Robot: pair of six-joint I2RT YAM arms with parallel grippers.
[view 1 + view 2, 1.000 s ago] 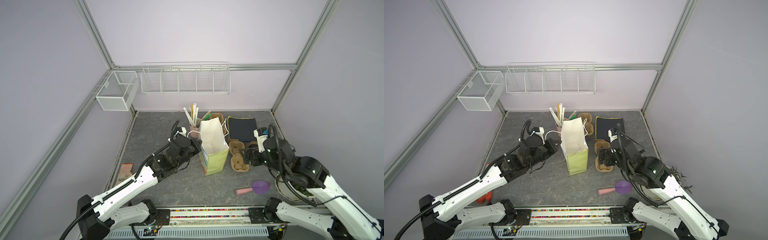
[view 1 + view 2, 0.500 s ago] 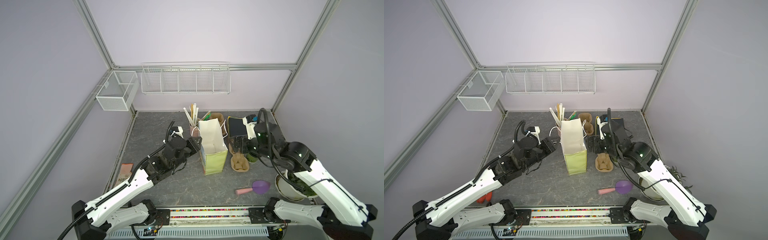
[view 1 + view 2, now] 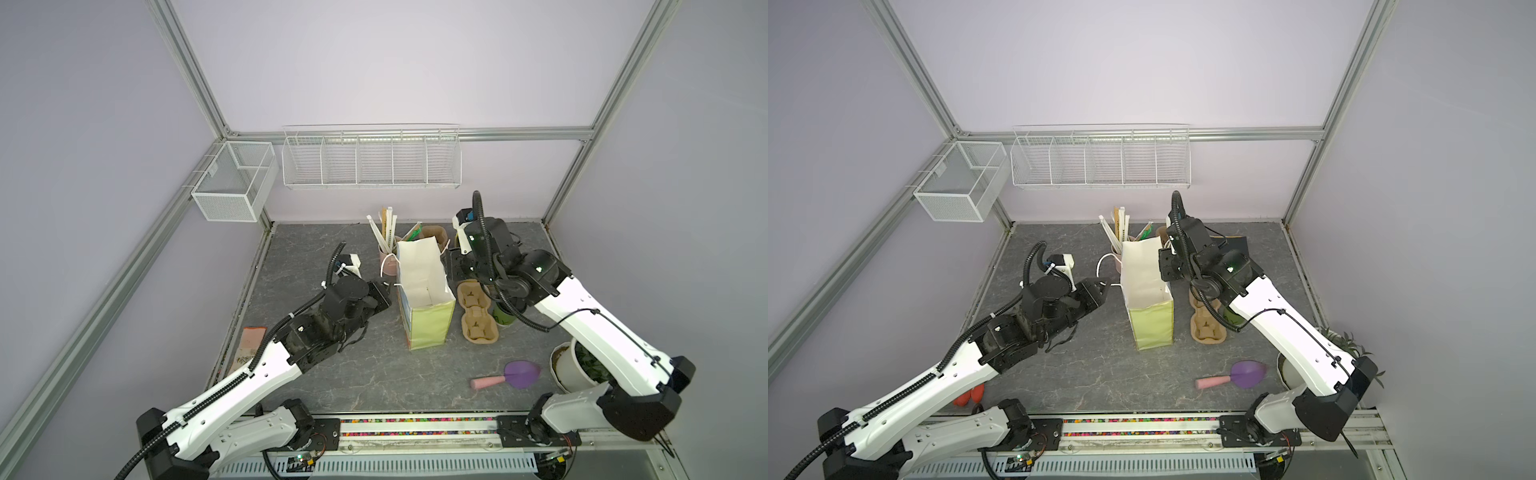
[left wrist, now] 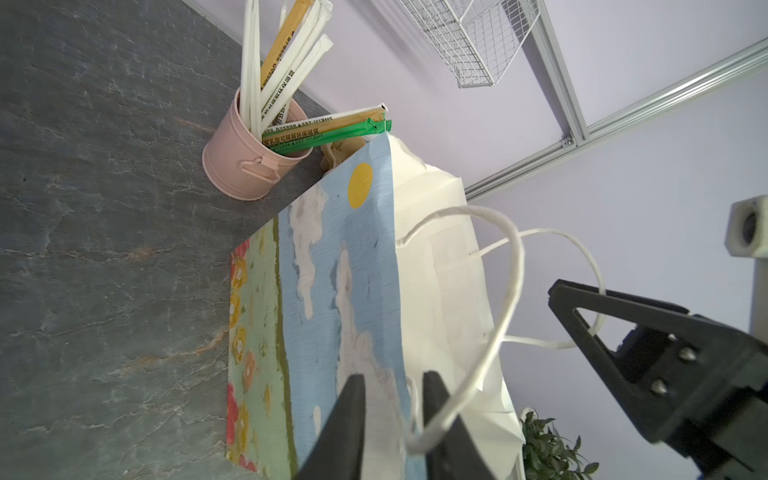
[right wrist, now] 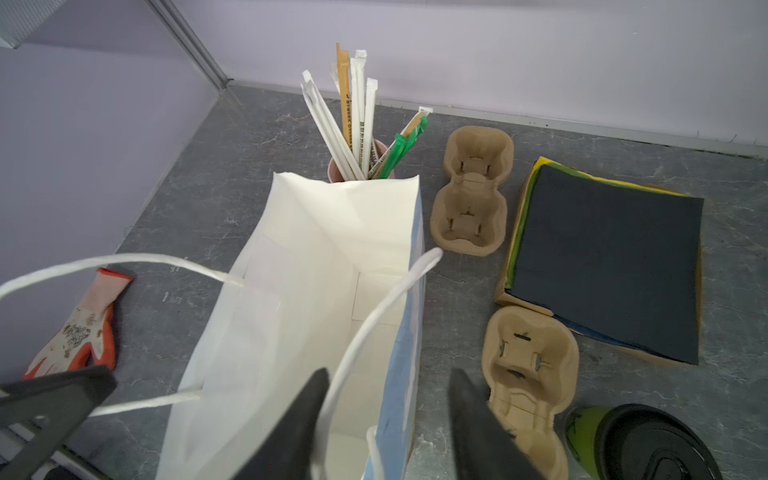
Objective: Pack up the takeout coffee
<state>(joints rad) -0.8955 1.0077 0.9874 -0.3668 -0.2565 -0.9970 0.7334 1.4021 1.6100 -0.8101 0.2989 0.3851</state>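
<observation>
2 end effectors work 1 paper bag [image 3: 430,328], which stands upright and open in the middle of the tabletop [image 3: 386,374]. At the bag's 9 o'clock wall, the left end effector [image 4: 392,390] has its fingers nearly together, at the cord handle [image 4: 516,274] and clear of the rim. A sliver of gap shows, so I can't tell if it truly clamps. At the 3 o'clock wall, the right end effector [image 5: 388,386] has its fingers part spread. That wall and its handle loop sit between them, with no contact visible. Likely reason: 1 grip per side holds the mouth wide and stops the light bag tipping, so a cup can drop in straight.

The coffee cup [image 5: 656,444] is green with its black lid on. It stands upright on the tabletop at about 3 o'clock of the bag, under the right arm in both top views and just beside the near cup carrier [image 5: 528,365]. It is not held and not in the bag, and what shows of the bag's inside is empty. The lid is probably on so it travels without spilling. The near carrier and the far cup carrier [image 5: 469,191], at 12 o'clock, are both empty.

The straw bucket [image 4: 245,158] sits close behind the bag at 11 o'clock; can't tell if they touch. A glove [image 5: 83,320] lies well apart at 8 o'clock.

Judgement: this is the bag-opening step and packing has not begun. 1 arm must let go to fetch the cup, and the right arm is nearest.
</observation>
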